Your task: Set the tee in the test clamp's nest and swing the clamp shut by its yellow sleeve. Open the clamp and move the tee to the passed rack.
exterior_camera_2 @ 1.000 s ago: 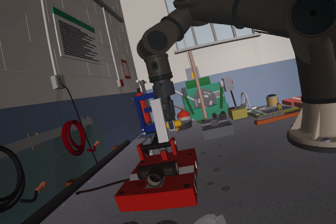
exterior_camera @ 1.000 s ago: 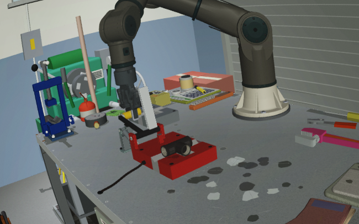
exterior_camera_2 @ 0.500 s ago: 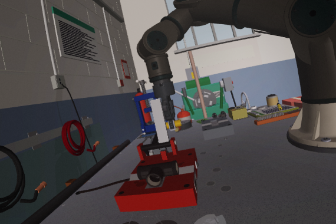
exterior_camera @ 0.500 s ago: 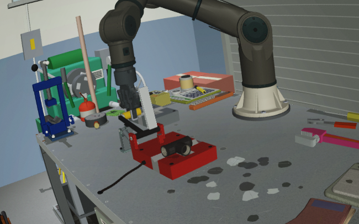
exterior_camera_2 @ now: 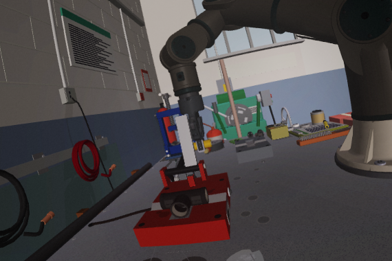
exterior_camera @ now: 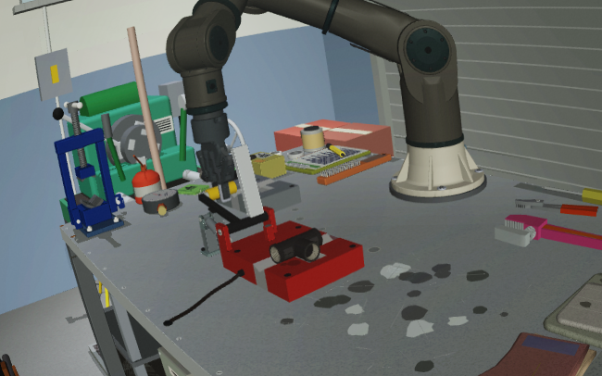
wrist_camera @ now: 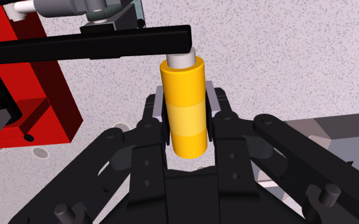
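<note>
The yellow sleeve (wrist_camera: 184, 108) (exterior_camera: 221, 190) (exterior_camera_2: 200, 145) sits on the end of the clamp's black arm (wrist_camera: 86, 44). My gripper (wrist_camera: 185, 117) (exterior_camera: 219, 180) has a finger on each side of the sleeve and grips it. The clamp arm stands swung up and back, with its white pad (exterior_camera: 247, 180) upright. The red test clamp (exterior_camera: 291, 259) (exterior_camera_2: 186, 213) lies below on the bench. The black tee (exterior_camera: 296, 245) (exterior_camera_2: 183, 201) rests in its nest, one mouth facing forward.
The arm's base (exterior_camera: 436, 173) stands behind the clamp. A grey rack (exterior_camera: 277, 191) (exterior_camera_2: 253, 146) sits just behind it. A blue press (exterior_camera: 88, 182) and a green machine (exterior_camera: 130, 135) fill the left rear. A black cable (exterior_camera: 200, 299) trails from the clamp. Tools (exterior_camera: 556, 231) lie at right.
</note>
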